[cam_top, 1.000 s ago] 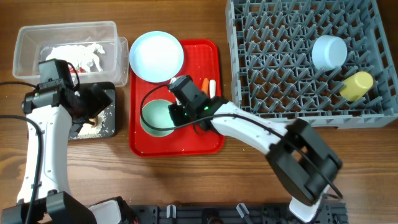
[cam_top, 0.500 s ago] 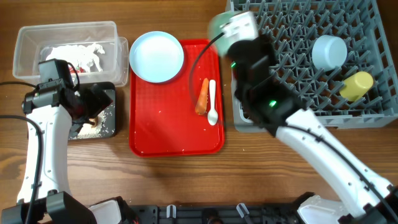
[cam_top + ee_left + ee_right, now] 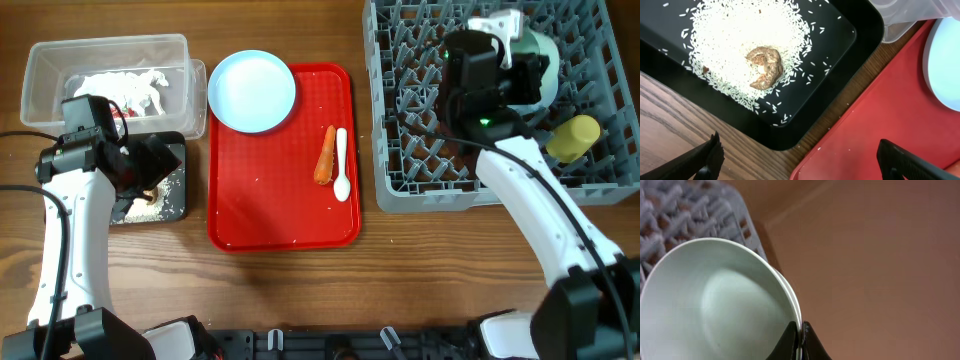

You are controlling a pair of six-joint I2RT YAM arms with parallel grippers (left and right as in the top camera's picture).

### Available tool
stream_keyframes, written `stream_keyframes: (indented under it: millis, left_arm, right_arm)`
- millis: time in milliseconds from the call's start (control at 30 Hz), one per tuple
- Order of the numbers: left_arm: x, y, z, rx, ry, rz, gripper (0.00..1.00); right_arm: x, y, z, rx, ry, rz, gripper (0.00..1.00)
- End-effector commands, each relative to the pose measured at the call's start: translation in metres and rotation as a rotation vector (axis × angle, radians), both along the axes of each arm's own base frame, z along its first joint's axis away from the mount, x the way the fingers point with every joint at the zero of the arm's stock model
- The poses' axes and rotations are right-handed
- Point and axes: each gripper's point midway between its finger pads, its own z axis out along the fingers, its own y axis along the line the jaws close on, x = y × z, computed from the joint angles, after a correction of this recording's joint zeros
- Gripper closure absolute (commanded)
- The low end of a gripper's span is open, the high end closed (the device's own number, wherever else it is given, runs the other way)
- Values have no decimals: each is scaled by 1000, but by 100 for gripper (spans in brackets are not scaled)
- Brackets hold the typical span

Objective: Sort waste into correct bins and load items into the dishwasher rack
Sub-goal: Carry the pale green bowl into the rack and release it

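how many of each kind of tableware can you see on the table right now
plates: 1, the pale plate
bowls: 1 in view, the pale green bowl, pinched by the right gripper
cups: 1, the yellow cup
spoons: 1, the white spoon
total: 4

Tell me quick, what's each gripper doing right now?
Left gripper: open, holding nothing.
Right gripper: shut on the green bowl at its rim.

Left arm [image 3: 62, 215]: elbow bent, wrist pointing down
Left gripper [image 3: 800, 165]: jaws spread wide — nothing between them
Right arm [image 3: 540, 215]: stretched far forward
Right gripper [image 3: 800, 341]: pinched tight on the pale green bowl [image 3: 715, 305] — at its rim
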Motion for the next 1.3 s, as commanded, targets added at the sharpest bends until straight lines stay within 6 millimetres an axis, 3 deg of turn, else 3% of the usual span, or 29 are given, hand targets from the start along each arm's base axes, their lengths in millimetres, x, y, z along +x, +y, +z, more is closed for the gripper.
stream_keyframes:
  millis: [0,333,500,700,1033,1133,1267]
  left_arm:
    - [1,0,4,-6,-16,11,0]
    - [1,0,4,-5,-16,11,0]
    - [2,0,5,-5,-20,11,0]
    - [2,0,5,-4,-20,11,0]
    - [2,0,5,-5,-20,11,0]
    - [2,0,5,-5,-20,11,0]
    - [2,0,5,-5,-20,11,0]
  right_arm:
    - [1,-3,-24,-39,64,-39,96]
    - [4,4,-81,-13,207,-20,96]
    - [6,21,-85,-11,213,21,96]
    - [6,50,-103,22,299,130,96]
    - [1,82,-107,6,327,201,96]
    - [-1,92,-106,-3,331,226,55]
    - [-2,113,-95,53,299,307,37]
